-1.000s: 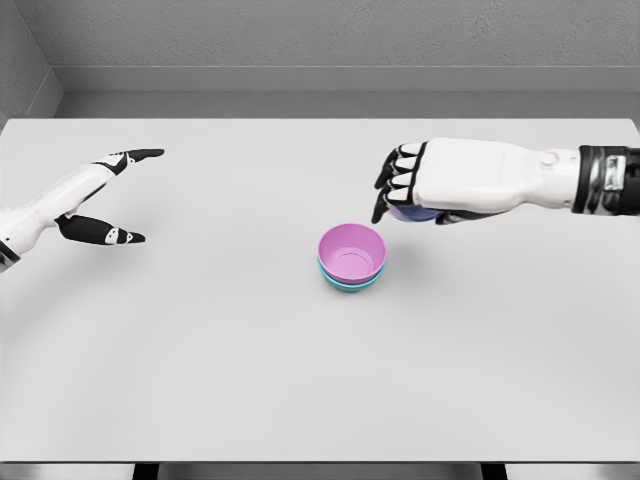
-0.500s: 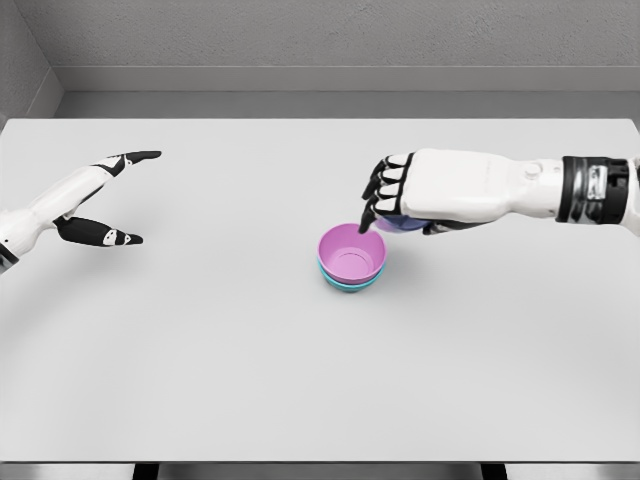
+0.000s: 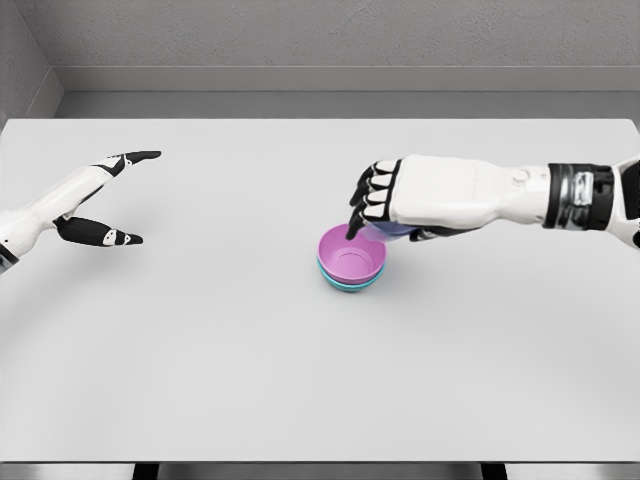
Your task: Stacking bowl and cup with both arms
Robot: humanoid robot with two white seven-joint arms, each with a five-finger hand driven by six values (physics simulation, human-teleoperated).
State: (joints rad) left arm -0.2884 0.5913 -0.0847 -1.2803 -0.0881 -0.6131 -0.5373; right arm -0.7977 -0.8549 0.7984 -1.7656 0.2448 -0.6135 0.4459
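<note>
Bowls: pink bowl nested in teal bowl, mid-counter.
Cup: purple cup at bowls' 1 o'clock, poised for nesting.
Right hand: fingers curled around cup.
Left hand: 9 o'clock, spread, idle.

This looks like a bare test room, more lab than home. A wide pale grey table fills nearly the whole view, and behind it stands a rough grey wall with a plain ledge along its foot (everything has the flat, clean look of a render). Dark table legs just show at the near edge.
</note>
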